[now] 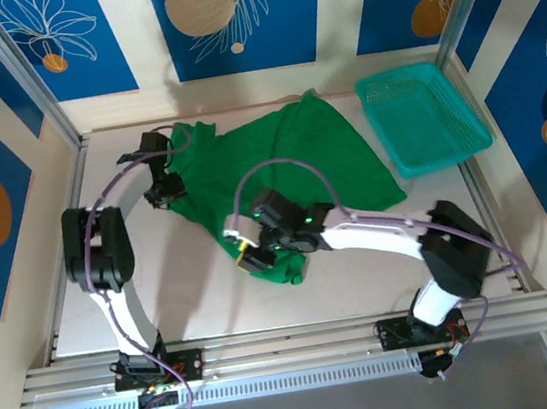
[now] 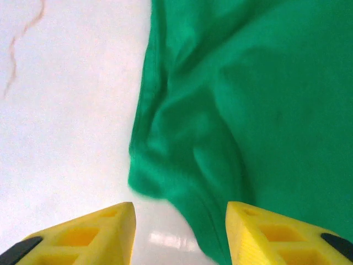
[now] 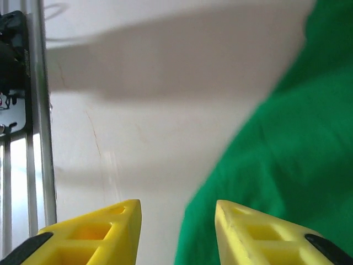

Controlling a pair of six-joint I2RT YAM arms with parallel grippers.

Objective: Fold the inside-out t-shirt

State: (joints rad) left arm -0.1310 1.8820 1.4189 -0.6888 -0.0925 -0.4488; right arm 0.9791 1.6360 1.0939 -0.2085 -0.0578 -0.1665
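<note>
Right tool (image 1: 243, 252) covers part of the t-shirt (image 1: 297, 151); left tool (image 1: 175, 190) — another corner.

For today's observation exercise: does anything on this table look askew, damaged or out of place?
The green t-shirt lies crumpled and skewed, bunched at its near end. The teal mesh basket sits angled at the far right corner. Nothing looks damaged.

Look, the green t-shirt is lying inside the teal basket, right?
Not quite. The green t-shirt is not inside the teal basket. It lies crumpled on the table beside the basket, as the top external view shows.
</note>
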